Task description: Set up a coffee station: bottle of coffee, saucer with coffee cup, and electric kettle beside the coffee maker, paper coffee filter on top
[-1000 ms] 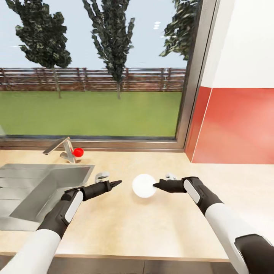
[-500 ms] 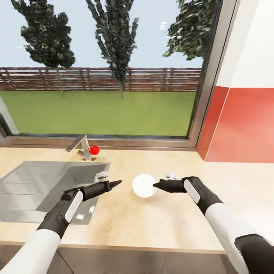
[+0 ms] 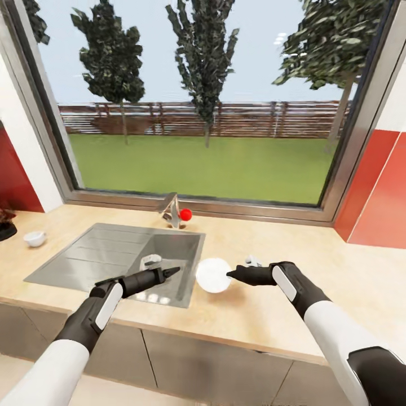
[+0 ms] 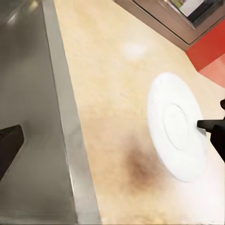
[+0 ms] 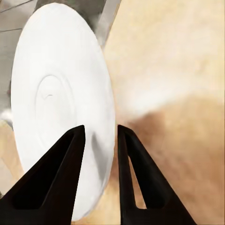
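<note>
The saucer (image 3: 213, 275), a small plain white plate, hangs tilted just above the kitchen countertop (image 3: 270, 321), beside the sink's right edge. My right gripper (image 3: 228, 274) is shut on its rim; in the right wrist view the saucer's face shows at a slant beyond the two dark fingers (image 5: 70, 159). The left wrist view shows the saucer (image 4: 176, 126) with the right gripper (image 4: 208, 124) at its edge. My left gripper (image 3: 175, 271) hovers over the sink, empty, a hand's width left of the saucer. A small white coffee cup (image 3: 35, 238) sits on the counter far left.
A steel sink (image 3: 101, 254) is sunk into the counter, with a faucet (image 3: 171, 207) and a red knob (image 3: 185, 214) behind it. A dark object (image 3: 5, 225) is cut off at the left edge. A large window lies behind, a red wall (image 3: 378, 192) at right. Grey cabinet fronts (image 3: 225, 372) show below.
The whole picture has shifted right and more of the counter's front edge and cabinets has come into view, so the camera moved. Both arms and the held saucer keep their pose.
</note>
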